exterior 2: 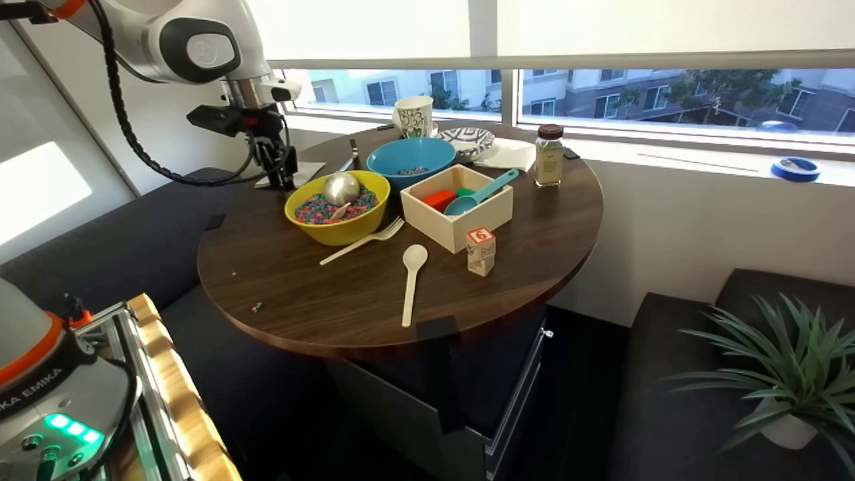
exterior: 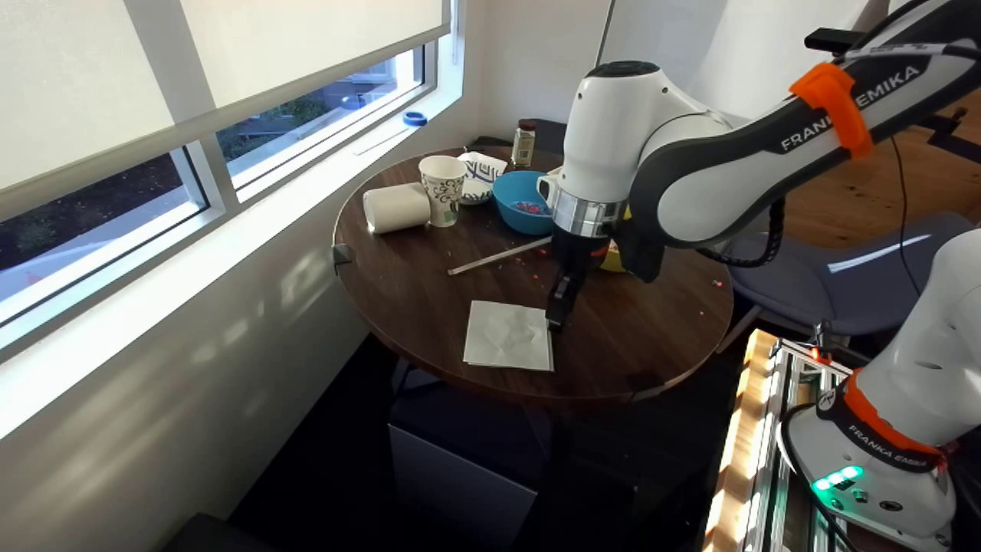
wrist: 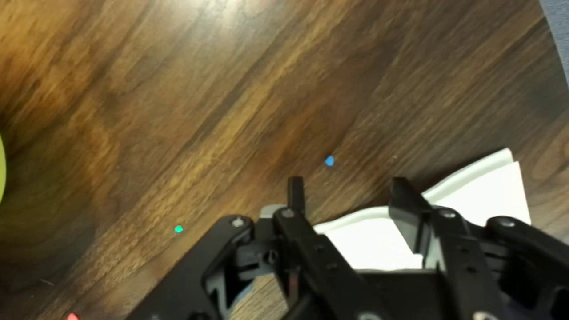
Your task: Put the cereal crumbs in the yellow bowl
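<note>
The yellow bowl (exterior 2: 337,234) holds colourful cereal, a metal ball-shaped thing and a light scoop-like piece. The arm mostly hides the bowl (exterior: 615,259) in an exterior view. Its rim (wrist: 2,166) just shows at the left edge of the wrist view. On the table lie a blue crumb (wrist: 329,161), a green crumb (wrist: 178,229) and a red crumb (wrist: 72,316). More crumbs (exterior 2: 257,306) lie near the table's edge. My gripper (wrist: 346,189) is open and empty, pointing down over the napkin's edge, with the blue crumb just beyond the fingertips. It also shows in both exterior views (exterior: 558,316) (exterior 2: 284,177).
A white napkin (exterior: 506,337) lies under and beside my gripper. A blue bowl (exterior 2: 411,157), a wooden box (exterior 2: 434,224), a fork (exterior 2: 364,240), a spoon (exterior 2: 411,280) and stacked blocks (exterior 2: 481,251) stand around the yellow bowl. Paper cups (exterior: 442,192) and a spice jar (exterior: 523,143) are farther off.
</note>
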You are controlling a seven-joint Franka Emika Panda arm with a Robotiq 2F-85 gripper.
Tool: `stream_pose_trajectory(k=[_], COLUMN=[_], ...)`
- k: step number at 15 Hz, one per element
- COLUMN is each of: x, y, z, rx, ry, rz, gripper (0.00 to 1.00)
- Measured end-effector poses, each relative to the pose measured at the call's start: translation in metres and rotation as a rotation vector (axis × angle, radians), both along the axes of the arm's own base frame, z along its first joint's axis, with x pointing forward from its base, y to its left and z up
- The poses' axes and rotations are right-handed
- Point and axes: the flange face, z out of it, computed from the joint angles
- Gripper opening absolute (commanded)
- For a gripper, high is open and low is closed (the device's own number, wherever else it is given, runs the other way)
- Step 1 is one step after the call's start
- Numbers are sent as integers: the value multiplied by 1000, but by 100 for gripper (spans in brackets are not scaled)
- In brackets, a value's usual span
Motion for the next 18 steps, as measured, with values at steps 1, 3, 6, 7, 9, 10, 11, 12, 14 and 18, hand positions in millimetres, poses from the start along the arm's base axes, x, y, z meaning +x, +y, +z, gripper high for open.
stream_pose_trajectory(k=[1, 3, 6, 7, 9, 10, 11, 12, 14, 18], x=[0, 0, -2, -3, -5, -6, -6, -7, -10, -13], y=[0, 0, 0, 1, 4, 5, 7, 8, 8, 5], z=[0, 0, -1, -2, -2, -2, -2, -3, -6, -9], rx=[0, -10, -37, -45, -50, -51, -51, -52, -59, -76], ry=[0, 0, 6, 7, 7, 6, 7, 8, 13, 16], rz=[0, 6, 29, 39, 52, 56, 60, 63, 69, 76], gripper=[58, 58, 56, 54, 53, 50, 51, 48, 44, 30])
